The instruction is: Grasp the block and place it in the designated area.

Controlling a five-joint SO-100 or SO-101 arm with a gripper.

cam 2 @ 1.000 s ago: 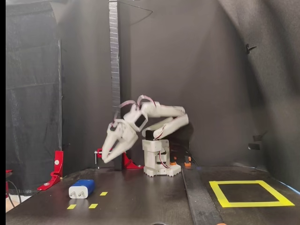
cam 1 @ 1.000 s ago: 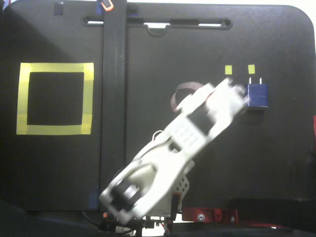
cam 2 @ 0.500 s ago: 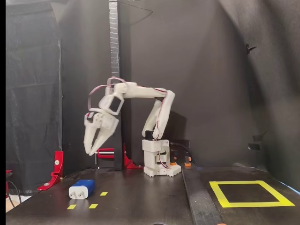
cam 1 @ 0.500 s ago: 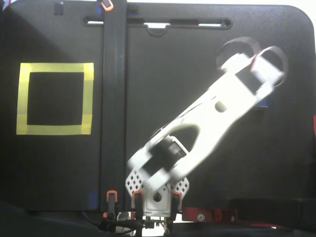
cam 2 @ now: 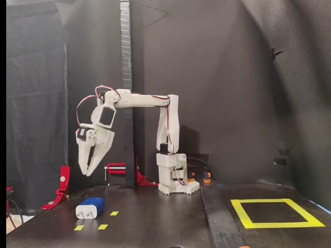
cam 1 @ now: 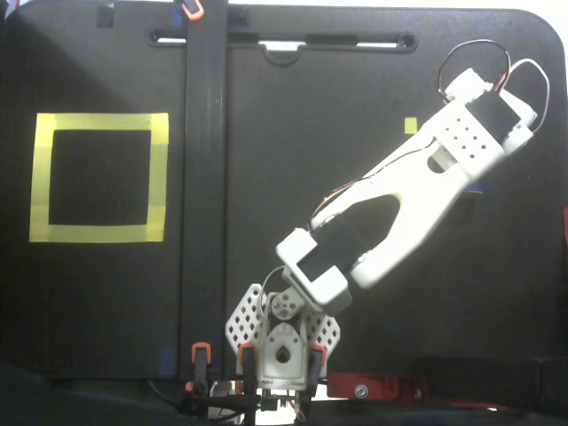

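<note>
Black matting covers the table (cam 1: 106,302) in both fixed views, with dark cloth walls behind it in the side-on one; a tall black strip (cam 1: 205,177) runs up the surface and splits it into two fields; the table's rounded corners show at the top of the view from above, and a long slot (cam 1: 284,41) lies near that far edge.

On the left of the view from above, the designated area (cam 1: 98,177) is a wide yellow tape frame around bare black, well apart from the arm; in the side-on view it lies at the right (cam 2: 276,213), with clear floor all round it.

The block (cam 2: 90,208) lies flat on the mat at the left of the side-on view, its silver prongs toward the camera, near small yellow tape squares (cam 2: 103,226); from above it is hidden under the arm, and only one yellow square (cam 1: 411,125) shows.

The gripper (cam 2: 86,170) hangs above the block, apart from it, tips pointing down; its fingers (cam 2: 93,161) are parted a little and hold nothing.

Against the pictures of a second ago, the arm has swung out and risen: then it was folded low near its base (cam 2: 173,181), now its upper link stands upright and the forearm reaches level toward the block's side; the block has not shifted.

No writing can be read anywhere.
</note>
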